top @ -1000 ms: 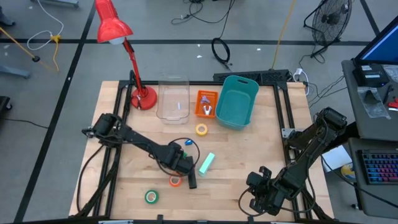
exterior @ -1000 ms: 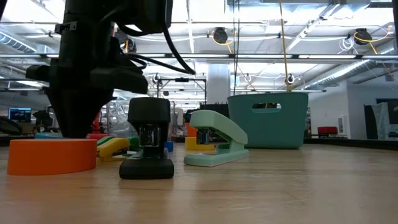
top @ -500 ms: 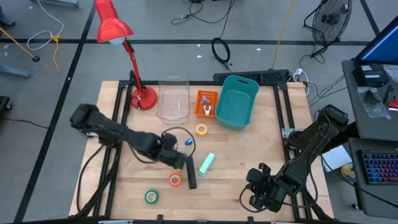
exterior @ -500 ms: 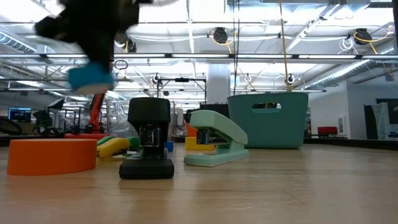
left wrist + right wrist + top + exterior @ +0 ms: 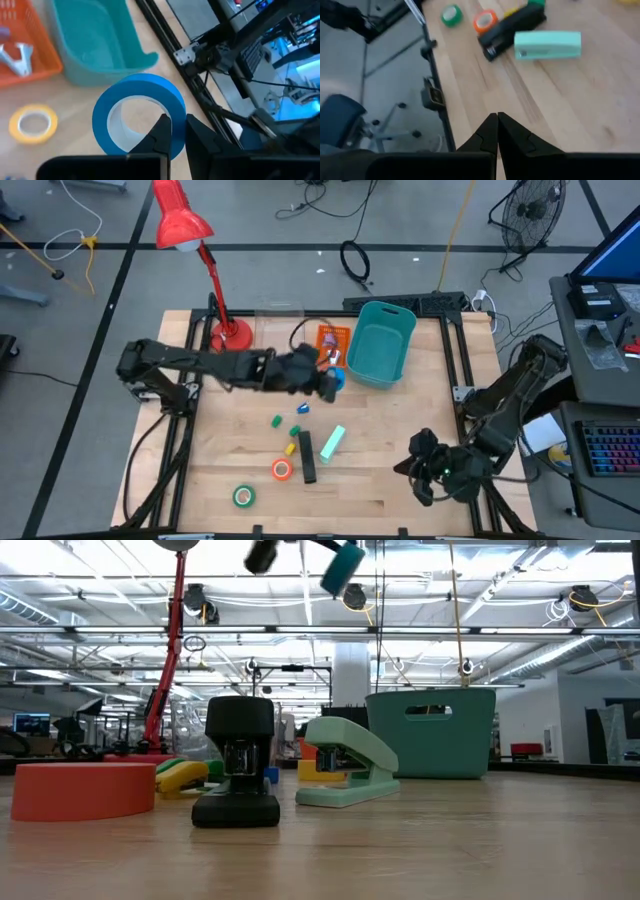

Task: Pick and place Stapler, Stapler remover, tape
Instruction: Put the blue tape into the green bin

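Fingers point(image 5: 161, 131) of the left gripper point(image 5: 330, 383) are pinching the blue tape roll point(image 5: 140, 117) in the air beside the teal bin point(image 5: 382, 342), above the yellow roll point(image 5: 33, 123). Nearer the front, the green roll point(image 5: 243, 496), orange roll point(image 5: 282, 470), black stapler point(image 5: 306, 457) and mint stapler point(image 5: 331, 442) are lying on the table point(image 5: 380, 460). Beyond sit the orange basket point(image 5: 331, 338) and red lamp point(image 5: 184, 225), while the right gripper point(image 5: 496, 131) is rising pressed together at the table's front right corner.

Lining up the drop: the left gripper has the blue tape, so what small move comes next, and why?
Probably carry it a little farther over the teal bin, then open. The left gripper is shut on the blue tape, held high beside the bin's rim, not yet clearly above its inside.
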